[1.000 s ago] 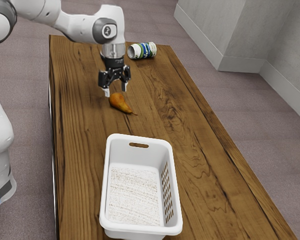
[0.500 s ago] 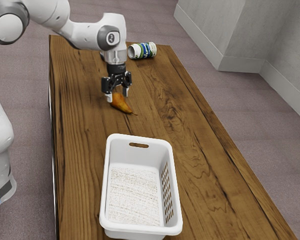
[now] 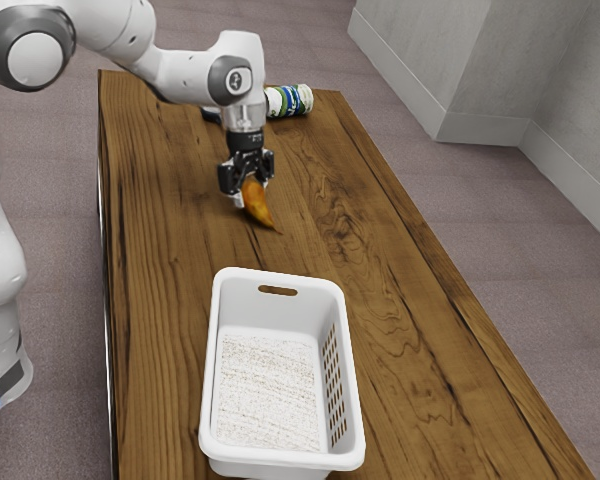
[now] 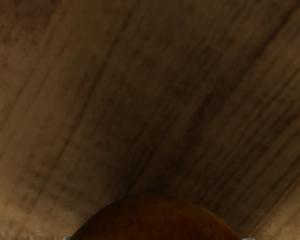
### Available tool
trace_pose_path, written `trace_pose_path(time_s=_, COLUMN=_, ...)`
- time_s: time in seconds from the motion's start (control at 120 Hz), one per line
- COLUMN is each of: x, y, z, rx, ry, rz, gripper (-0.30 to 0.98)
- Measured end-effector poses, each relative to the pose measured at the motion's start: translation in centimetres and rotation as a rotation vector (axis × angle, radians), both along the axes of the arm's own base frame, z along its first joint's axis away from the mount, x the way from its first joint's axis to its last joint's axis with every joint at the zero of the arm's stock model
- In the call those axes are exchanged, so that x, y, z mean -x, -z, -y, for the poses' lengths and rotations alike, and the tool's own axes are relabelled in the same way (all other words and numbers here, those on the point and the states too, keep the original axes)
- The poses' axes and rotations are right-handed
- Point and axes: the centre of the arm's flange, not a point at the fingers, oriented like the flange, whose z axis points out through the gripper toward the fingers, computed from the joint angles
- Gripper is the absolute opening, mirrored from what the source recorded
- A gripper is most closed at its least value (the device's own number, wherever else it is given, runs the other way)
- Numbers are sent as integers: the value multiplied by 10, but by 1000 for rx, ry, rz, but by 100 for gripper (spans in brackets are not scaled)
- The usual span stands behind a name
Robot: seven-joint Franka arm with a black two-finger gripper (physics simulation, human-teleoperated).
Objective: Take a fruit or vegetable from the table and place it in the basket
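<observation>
Both the pear (image 3: pixel 257 206) and the hand (image 3: pixel 251 190) are sitting farther toward 3 o'clock on the exterior view's clock face than in the earlier frames, and the pear is tilting more steeply, its stem end now pointing to about 5 o'clock.

Starting from the left, the arm (image 3: pixel 185 78) is reaching in from around 10 o'clock and bending down over the wooden surface (image 3: pixel 160 300). At its end the hand is gripping the pear by its thick end, one finger pressing on each side. The basket (image 3: pixel 280 457) is standing on the surface near 6 o'clock from the hand, well apart from it and offering only its bare floor. Farthest along, a white can with a blue and green label (image 3: pixel 288 100) is lying near 1 o'clock from the hand, partly hiding behind the arm.

So the grasp is looking done, while the lift is at best beginning; whether the stem end is still brushing the surface, I cannot quite tell. Carrying the pear toward 6 o'clock, over the rim, and releasing it are remaining.

The pear is showing golden orange and brown, rounding fully at the gripped end and narrowing toward a thin stem.
</observation>
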Motion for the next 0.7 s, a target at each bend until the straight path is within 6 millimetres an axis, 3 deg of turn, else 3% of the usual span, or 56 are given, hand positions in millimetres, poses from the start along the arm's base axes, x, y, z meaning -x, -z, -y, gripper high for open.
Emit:
trace_pose_path(time_s=0.083, x=0, y=-16, z=6, rx=-13, ry=11, rz=27, gripper=29)
trace_pose_path(time_s=0.158, x=5, y=-61, z=22, rx=-56, ry=46, rz=103, gripper=26)
trace_pose_path(time_s=0.25, x=4, y=-115, z=80, rx=-116, ry=174, rz=195, gripper=29)
trace_pose_path(time_s=0.392, x=3, y=-154, z=159, rx=-150, ry=335, rz=266, gripper=30)
trace_pose_path(time_s=0.55, x=7, y=-167, z=277, rx=-176, ry=534, rz=287, gripper=30)
trace_pose_path(time_s=0.6, x=16, y=-174, z=316, rx=-194, ry=589, rz=298, gripper=30)
trace_pose_path(time_s=0.7, x=36, y=-181, z=376, rx=-223, ry=659, rz=312, gripper=30)
